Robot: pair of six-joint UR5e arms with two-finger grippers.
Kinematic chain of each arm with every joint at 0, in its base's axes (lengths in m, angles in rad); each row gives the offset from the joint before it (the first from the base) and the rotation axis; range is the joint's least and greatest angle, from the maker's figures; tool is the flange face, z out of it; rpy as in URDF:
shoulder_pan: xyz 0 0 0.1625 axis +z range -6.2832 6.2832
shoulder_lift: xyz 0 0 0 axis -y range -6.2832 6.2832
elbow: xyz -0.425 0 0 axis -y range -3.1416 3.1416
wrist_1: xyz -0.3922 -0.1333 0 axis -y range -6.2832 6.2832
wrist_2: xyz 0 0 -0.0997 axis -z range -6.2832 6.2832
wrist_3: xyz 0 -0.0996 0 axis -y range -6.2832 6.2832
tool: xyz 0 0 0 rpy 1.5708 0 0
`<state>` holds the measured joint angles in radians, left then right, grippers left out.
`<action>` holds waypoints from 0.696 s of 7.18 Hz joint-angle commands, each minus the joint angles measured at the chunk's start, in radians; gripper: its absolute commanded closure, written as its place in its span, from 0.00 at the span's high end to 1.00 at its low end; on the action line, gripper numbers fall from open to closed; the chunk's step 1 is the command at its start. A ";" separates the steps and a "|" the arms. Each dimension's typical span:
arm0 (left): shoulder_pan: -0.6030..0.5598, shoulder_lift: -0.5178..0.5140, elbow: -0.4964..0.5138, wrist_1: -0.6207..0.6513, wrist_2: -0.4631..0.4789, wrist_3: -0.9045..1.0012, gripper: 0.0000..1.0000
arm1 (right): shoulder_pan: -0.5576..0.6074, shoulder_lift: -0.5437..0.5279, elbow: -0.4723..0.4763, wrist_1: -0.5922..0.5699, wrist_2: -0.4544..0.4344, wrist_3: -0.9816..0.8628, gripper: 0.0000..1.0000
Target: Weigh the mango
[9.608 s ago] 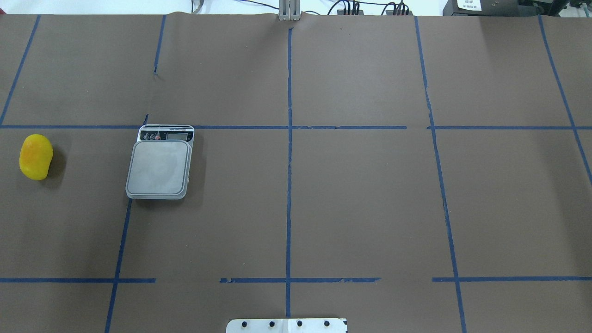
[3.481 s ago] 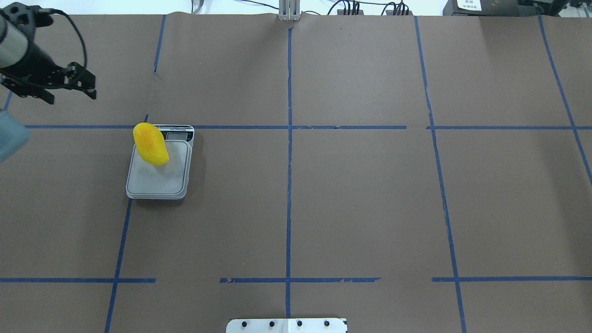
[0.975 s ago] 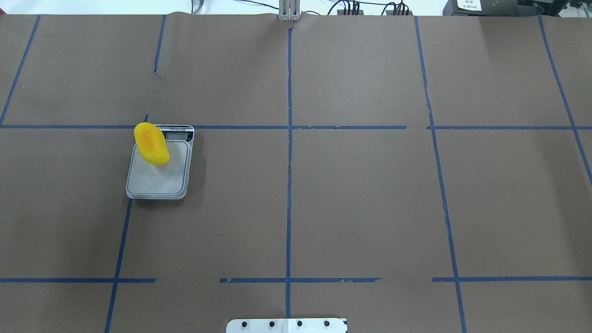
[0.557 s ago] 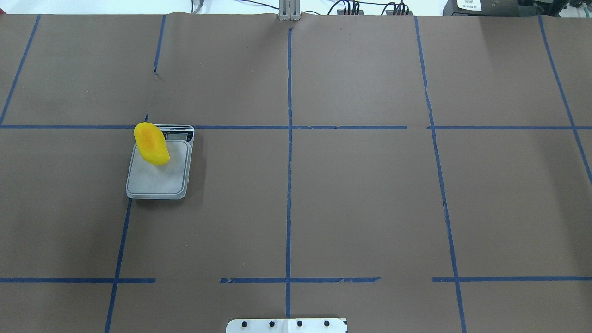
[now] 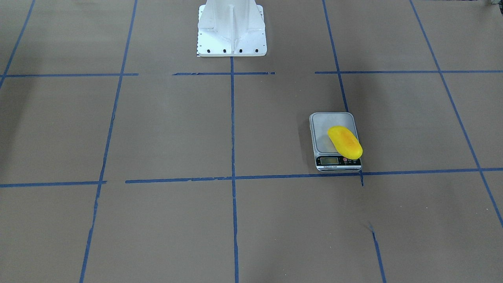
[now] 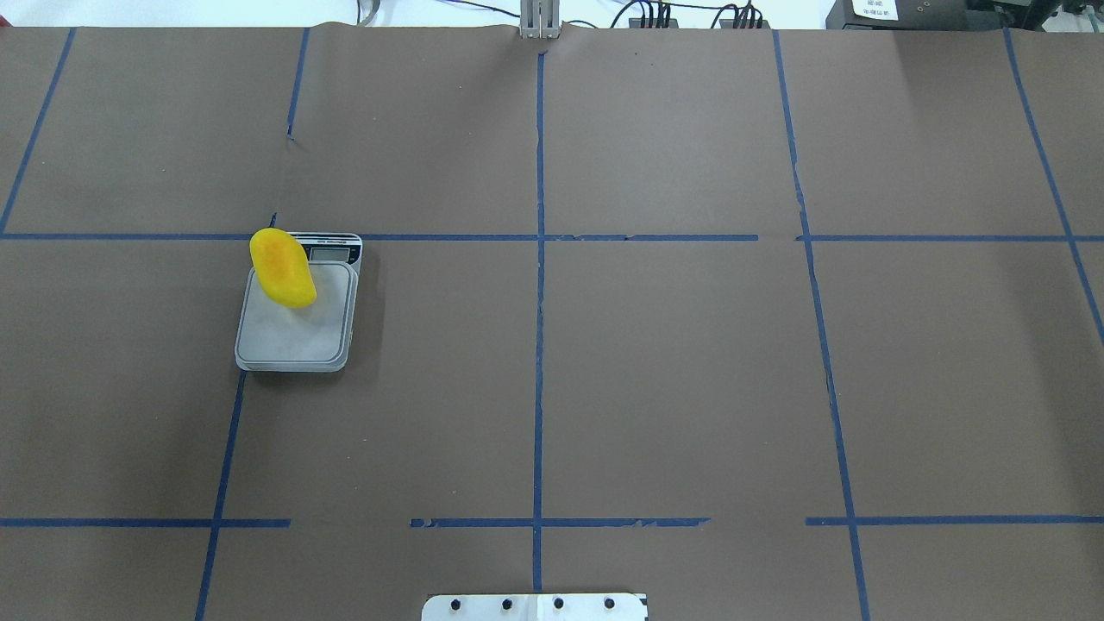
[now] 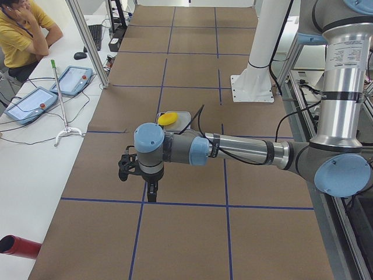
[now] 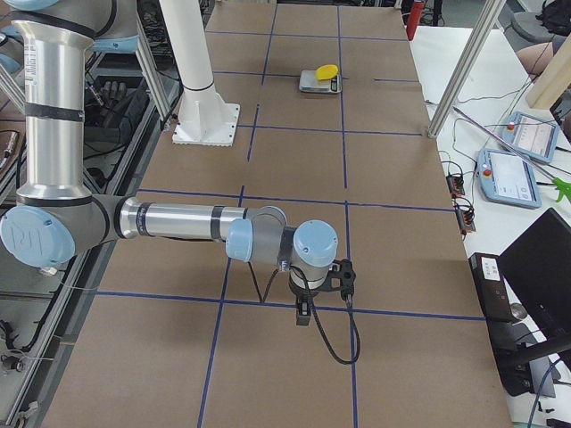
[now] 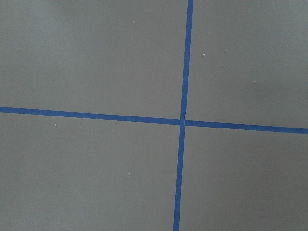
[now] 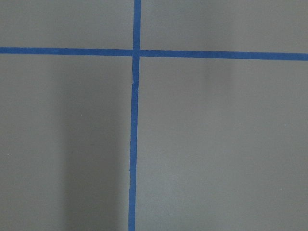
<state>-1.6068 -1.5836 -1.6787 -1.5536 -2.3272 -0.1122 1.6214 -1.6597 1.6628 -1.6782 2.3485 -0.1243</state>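
On the scale (image 6: 297, 336), at the platform's corner beside the display, lies the mango (image 6: 282, 268), one end reaching over the buttons. The left gripper (image 7: 152, 192) and the right gripper (image 8: 303, 312) hang over the table (image 6: 673, 379), well apart from the mango. I cannot tell whether their fingers are apart or together.

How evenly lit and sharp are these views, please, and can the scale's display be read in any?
Overhead: even light, a soft shadow right of the scale, its display too small to read. Front-facing: sharp, no harsh glare on the mango, but the digits are illegible. Left wrist: flat light, crisp tape. Right wrist: a faint vertical shadow band at left.
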 commanded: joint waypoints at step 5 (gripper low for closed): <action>0.001 -0.019 -0.004 0.010 -0.014 0.008 1.00 | 0.000 0.000 0.000 0.000 0.000 0.000 1.00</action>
<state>-1.6061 -1.6061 -1.6809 -1.5446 -2.3405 -0.1045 1.6214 -1.6587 1.6628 -1.6782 2.3485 -0.1242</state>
